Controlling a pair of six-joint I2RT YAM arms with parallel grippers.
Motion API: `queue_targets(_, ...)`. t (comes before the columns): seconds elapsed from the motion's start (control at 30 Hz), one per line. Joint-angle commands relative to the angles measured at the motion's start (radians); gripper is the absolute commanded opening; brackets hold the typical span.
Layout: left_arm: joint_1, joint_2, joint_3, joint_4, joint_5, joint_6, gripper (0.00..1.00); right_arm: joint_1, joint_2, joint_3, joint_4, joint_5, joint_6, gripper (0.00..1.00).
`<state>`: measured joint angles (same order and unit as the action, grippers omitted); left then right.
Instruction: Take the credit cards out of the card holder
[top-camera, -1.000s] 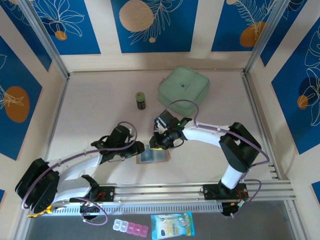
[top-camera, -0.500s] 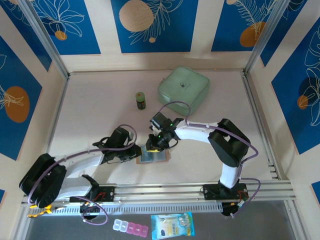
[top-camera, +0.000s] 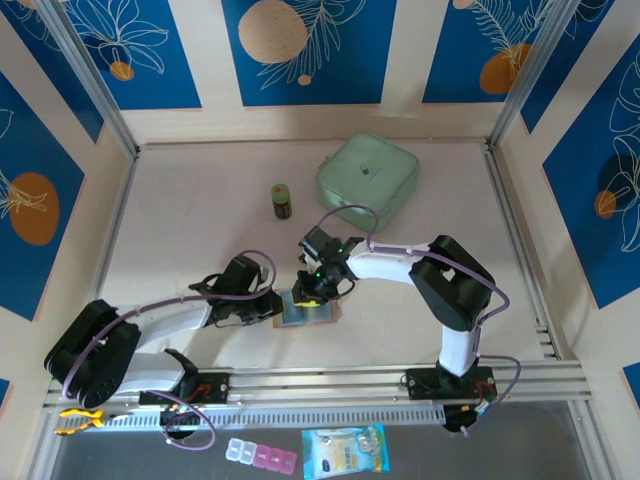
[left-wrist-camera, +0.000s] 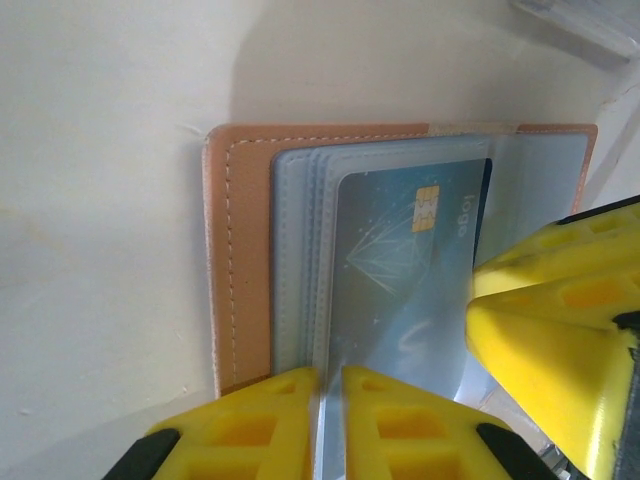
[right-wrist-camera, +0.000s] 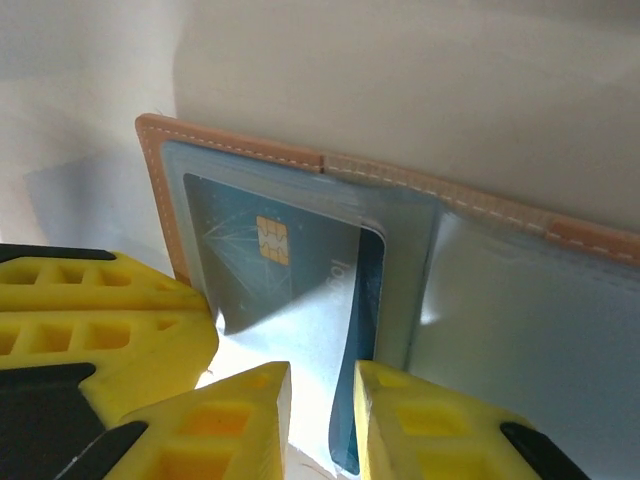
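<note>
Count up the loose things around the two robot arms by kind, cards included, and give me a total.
Mint-green zip case: 1
Small dark green jar: 1
Pinkish-tan leather card holder: 1
Blue chip card showing in its pocket: 1
Pill box with clear and pink compartments: 1
Blue-printed sachet: 1
Yellow-orange tool: 1
Total: 7

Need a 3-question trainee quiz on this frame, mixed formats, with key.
1. True or false: the wallet lies closed on the table.
2. What stands left of the green case? A) mug B) small dark bottle C) scissors
3. Which grippers are at the wallet?
Key: 1 false, it lies open, with a chip card in its clear pocket. 2 B. 3 Both: left gripper and right gripper.
</note>
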<state>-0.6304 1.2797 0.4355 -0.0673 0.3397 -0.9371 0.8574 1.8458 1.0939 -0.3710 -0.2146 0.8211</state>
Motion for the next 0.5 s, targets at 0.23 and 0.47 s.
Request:
queue_targets(0.23,0.010,0.030,0.006,-0.017,0.005,0.020,0.13,0.009,0.030,0.021,-0.004,-0.041,0.011,0.24)
queue_targets(0.47,0.009,0.042,0.009,-0.012,0.011,0.020,0.13,0.008,0.039,0.023,-0.003,-0.054,0.010,0.21)
